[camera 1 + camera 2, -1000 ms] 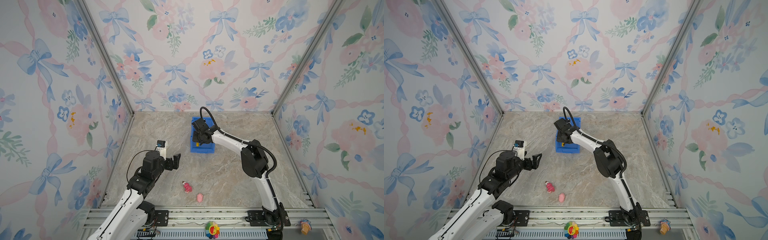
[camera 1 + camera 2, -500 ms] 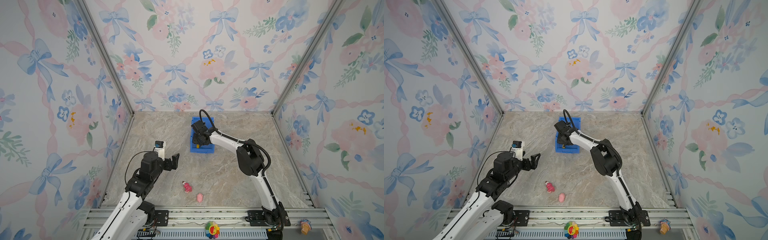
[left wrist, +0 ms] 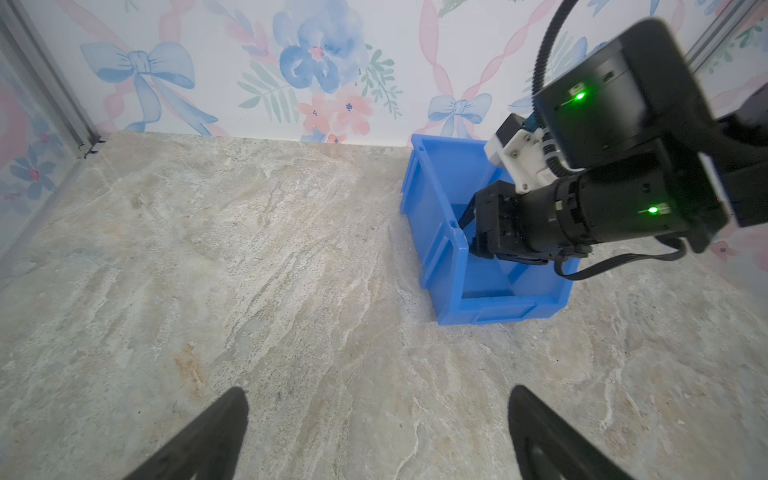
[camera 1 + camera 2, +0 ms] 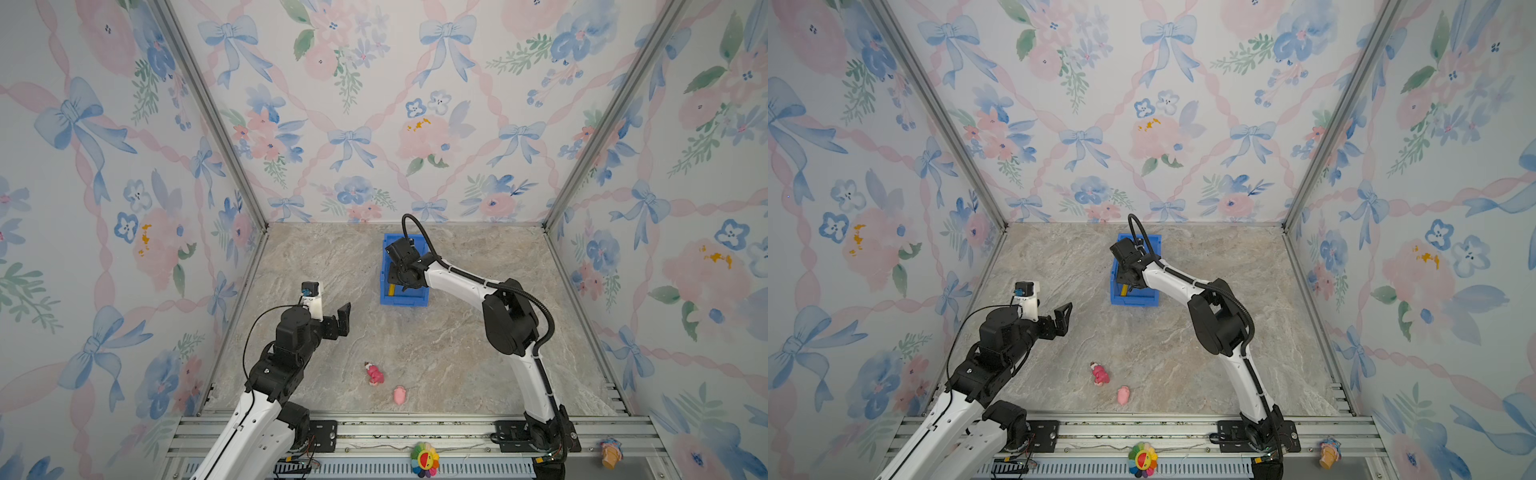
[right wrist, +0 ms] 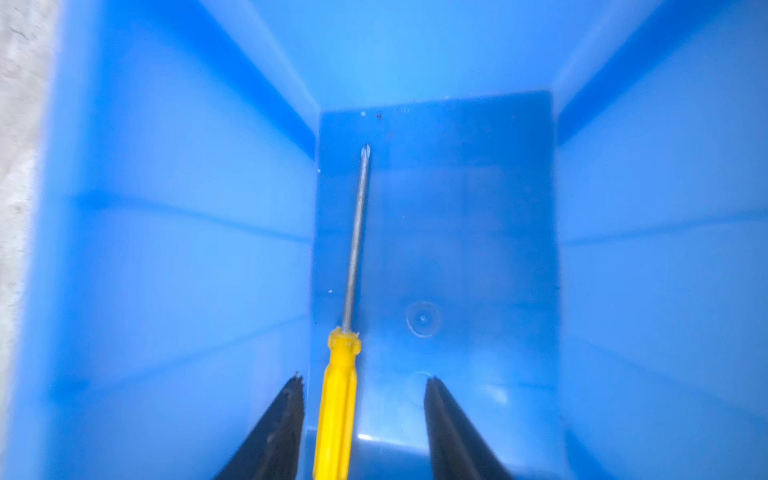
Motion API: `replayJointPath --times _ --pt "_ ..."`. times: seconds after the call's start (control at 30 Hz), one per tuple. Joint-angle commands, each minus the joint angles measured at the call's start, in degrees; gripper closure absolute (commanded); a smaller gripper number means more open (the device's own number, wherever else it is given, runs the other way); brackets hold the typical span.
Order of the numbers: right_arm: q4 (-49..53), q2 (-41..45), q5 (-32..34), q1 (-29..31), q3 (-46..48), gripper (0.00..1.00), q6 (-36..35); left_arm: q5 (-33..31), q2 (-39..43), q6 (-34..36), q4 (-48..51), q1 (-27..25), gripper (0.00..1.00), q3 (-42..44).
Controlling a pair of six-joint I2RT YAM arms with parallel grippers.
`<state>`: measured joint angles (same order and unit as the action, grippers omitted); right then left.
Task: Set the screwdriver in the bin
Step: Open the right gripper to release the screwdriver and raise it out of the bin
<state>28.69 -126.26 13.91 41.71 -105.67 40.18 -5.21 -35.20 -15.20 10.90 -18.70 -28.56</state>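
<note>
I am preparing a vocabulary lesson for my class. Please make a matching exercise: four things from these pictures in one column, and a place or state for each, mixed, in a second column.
Things
1 screwdriver
2 bin
3 left gripper
4 dark pink toy

Places or states
A open, over bare table
B lying on the bin's floor
C near the table's front edge
D standing toward the back wall

Pairs: 1-B, 2-D, 3-A, 4-C

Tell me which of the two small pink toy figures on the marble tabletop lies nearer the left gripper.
The darker magenta figure lies nearer the left gripper; the paler pink figure sits beyond it, farther away.
</note>
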Motion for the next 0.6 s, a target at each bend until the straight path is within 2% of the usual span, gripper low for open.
replayJointPath --times 0.0,0.07,0.17,0.2,0.23,0.27,0.43,0.57 --pt "-1.48 9.16 3.41 0.81 4.21 0.48 -3.36 -4.67 -1.89 0.17 1.41 0.47 0.02 0.24" --pt "-2.73 14.22 3.99 1.29 9.05 0.46 -4.03 -7.90 -3.42 -0.63 1.50 0.57 0.02 0.53" --pt "-7.47 23.92 4.96 2.77 19.31 0.40 -9.35 -12.64 -4.82 -1.14 1.47 0.59 0.02 1.95" --pt "-8.60 27.35 5.67 3.32 22.64 0.34 -10.87 -14.29 -5.11 -1.71 1.49 0.61 0.02 2.39" --pt "-9.02 30.84 6.53 3.93 26.10 0.16 -12.49 -15.93 -5.32 -2.37 1.38 0.67 0.02 3.03" --pt "-8.81 35.26 7.17 4.17 29.41 0.03 -13.95 -17.48 -5.59 -2.79 0.94 0.63 0.02 3.62" --pt "-3.13 52.90 12.63 3.68 42.27 0.03 -18.19 -19.74 -8.45 -2.65 -0.88 0.94 0.02 3.71" --pt "1.07 68.56 14.48 -0.81 52.40 0.03 -20.51 -20.70 -10.64 -2.74 -1.38 1.08 0.02 3.15"
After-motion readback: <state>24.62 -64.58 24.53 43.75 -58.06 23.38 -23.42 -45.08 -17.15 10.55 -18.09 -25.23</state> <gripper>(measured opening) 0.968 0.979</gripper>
